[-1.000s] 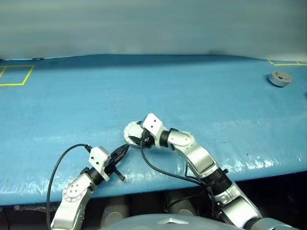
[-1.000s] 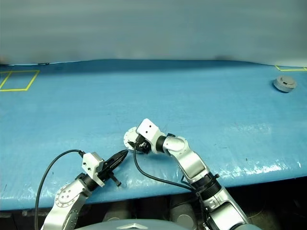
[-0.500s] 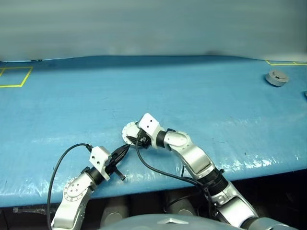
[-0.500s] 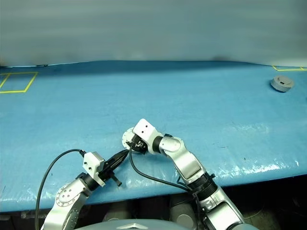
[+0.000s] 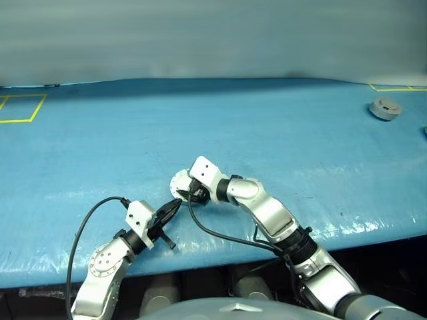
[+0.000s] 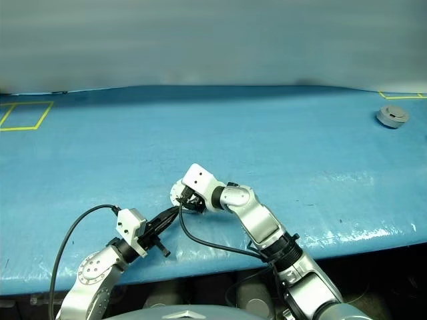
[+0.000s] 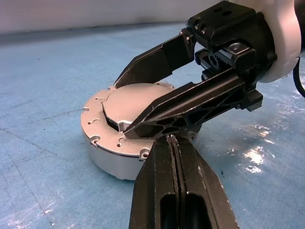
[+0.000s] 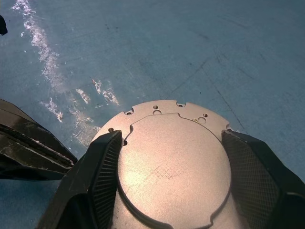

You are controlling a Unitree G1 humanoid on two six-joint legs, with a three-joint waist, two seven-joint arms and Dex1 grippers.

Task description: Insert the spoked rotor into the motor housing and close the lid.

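While left fingers (image 7: 175, 143) stay closed, right fingers (image 8: 107, 167) straddle the lidded motor housing (image 7: 107, 143).

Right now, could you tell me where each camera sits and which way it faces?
Head views: both look forward and down over the blue table; both arms show, meeting at the closed motor housing.
Left wrist view: looks along the shut left gripper at the housing, with the right gripper straddling it.
Right wrist view: looks down on the lid between its fingers.
All views share the housing.
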